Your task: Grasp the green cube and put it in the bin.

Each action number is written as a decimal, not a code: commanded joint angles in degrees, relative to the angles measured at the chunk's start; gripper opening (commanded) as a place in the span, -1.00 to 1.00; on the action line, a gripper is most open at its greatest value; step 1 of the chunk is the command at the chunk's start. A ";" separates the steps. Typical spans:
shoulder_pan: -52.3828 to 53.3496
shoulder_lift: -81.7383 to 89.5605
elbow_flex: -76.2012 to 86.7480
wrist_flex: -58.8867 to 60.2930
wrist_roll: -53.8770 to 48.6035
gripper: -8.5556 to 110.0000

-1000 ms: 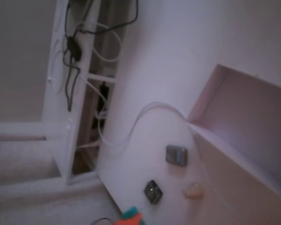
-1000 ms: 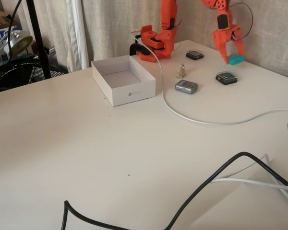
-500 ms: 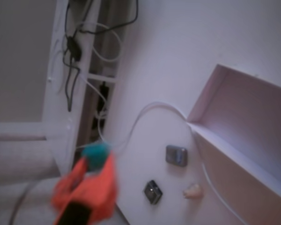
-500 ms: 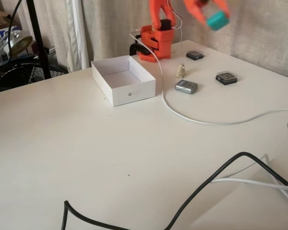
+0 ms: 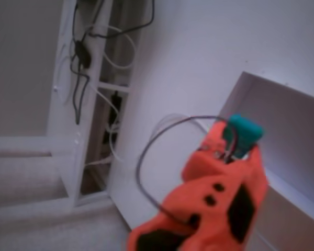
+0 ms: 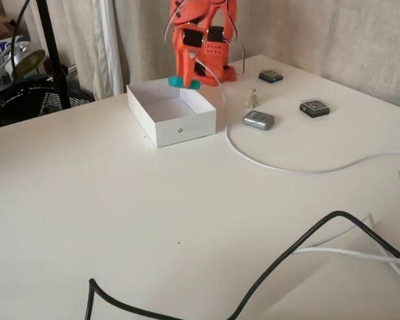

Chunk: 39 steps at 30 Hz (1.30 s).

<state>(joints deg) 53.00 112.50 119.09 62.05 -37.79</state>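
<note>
**Cube carried across to the bin**

My gripper [image 6: 185, 81] is clamped on the green cube [image 6: 184, 83], jaws closed only to the block's width. A second ago I held it over the far right of the table, above the grey blocks [image 6: 259, 120]; now it hangs at the far edge of the bin [image 6: 183, 127]. The blurry fixed view suggests it sits over the wall [image 5: 235, 99], perhaps not fully inside. Transport looks nearly done; release comes next.
</note>
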 commanded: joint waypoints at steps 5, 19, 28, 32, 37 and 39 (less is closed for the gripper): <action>0.62 -1.23 2.46 -4.48 -0.62 -0.31; -10.11 3.34 4.31 -7.03 0.09 0.05; -41.75 17.49 6.33 -31.90 6.50 -0.17; -53.35 21.97 4.75 -39.37 13.54 -0.17; -62.49 33.40 7.73 -27.60 21.09 -0.17; -64.78 40.25 13.18 -21.18 22.59 -0.20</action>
<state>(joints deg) -9.05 144.49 128.32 34.01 -17.40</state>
